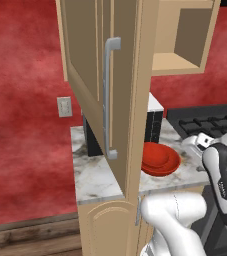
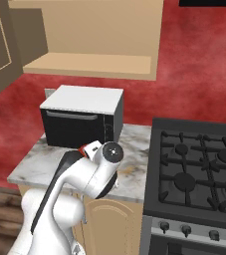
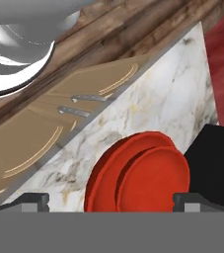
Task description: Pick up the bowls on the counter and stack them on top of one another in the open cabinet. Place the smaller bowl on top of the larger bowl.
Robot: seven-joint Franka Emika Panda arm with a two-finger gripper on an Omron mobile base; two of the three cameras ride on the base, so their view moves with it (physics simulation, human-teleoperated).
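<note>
Red bowls (image 3: 138,175) lie overlapping on the marble bench (image 3: 168,104), lower middle of your hand view, beside the black microwave (image 3: 217,163). Your claw (image 3: 111,202) stands wide open, holding nothing.

I see two glossy red bowls (image 1: 159,159), the smaller bowl (image 3: 153,179) overlapping the larger bowl (image 3: 103,173), on the marble counter (image 1: 97,179) below the open cabinet (image 1: 185,35).
</note>
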